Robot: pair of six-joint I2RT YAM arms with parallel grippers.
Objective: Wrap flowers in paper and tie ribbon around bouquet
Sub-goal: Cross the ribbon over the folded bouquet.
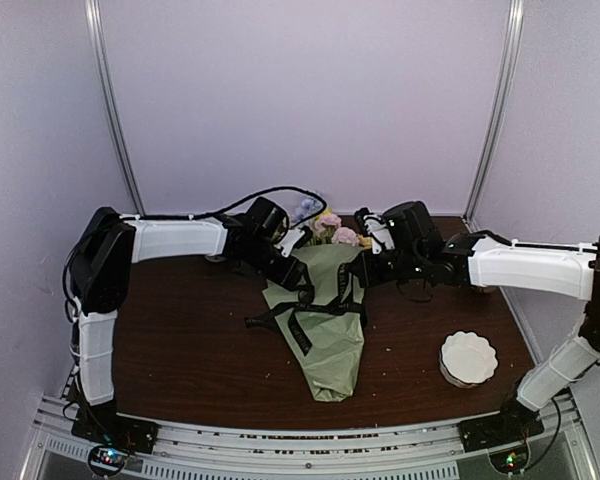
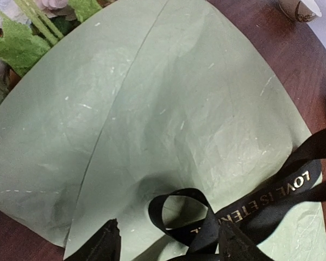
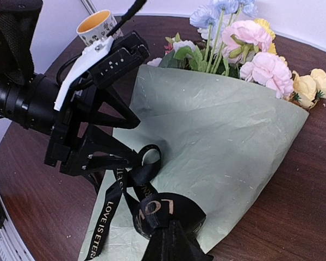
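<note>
We see the left claw (image 2: 171, 246) spread wide astride a loop of black ribbon (image 3: 106, 217) atop the bouquet (image 3: 217, 136) — the right claw (image 3: 165, 244) pinches that ribbon.

My bouquet (image 1: 325, 335) lies flat, pointed end toward me: pale green paper (image 3: 217, 136) rolled into a cone, with pink, yellow and blue flowers (image 3: 255, 49) spilling from its wide far end. The black, gold-lettered ribbon (image 3: 162, 211) crosses the cone's middle in loose loops, one tail trailing left.

White bowl (image 1: 469, 357), mug (image 3: 96, 26), brown table (image 1: 180, 340)
</note>
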